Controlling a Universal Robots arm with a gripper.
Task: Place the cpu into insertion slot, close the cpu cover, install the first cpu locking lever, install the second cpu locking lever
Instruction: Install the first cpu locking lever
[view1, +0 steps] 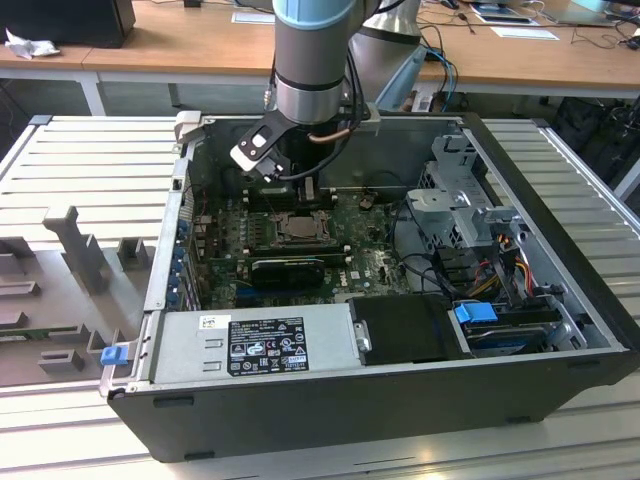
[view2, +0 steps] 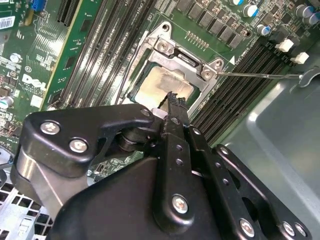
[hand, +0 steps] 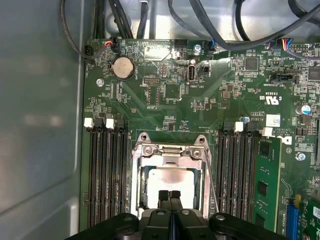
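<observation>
The cpu (hand: 170, 181) lies in the insertion slot (hand: 136, 172), its silvery top showing through the window of the cpu cover (hand: 171, 152), which lies flat over it. In both wrist views my gripper (hand: 169, 194) is shut with nothing between its fingertips, and it hovers just over one edge of the cpu (view2: 159, 86). A thin wire locking lever (view2: 260, 75) sticks out sideways from a corner of the cover (view2: 176, 56). In the exterior view my gripper (view1: 296, 192) hangs inside the open computer case, right above the slot (view1: 297, 228).
Long black memory slots (hand: 106, 170) flank the socket on both sides. Cables (hand: 215, 30) run along the case wall past the board. The case holds a power supply (view1: 265, 345) at the front and a drive cage (view1: 465, 215) on the exterior view's right.
</observation>
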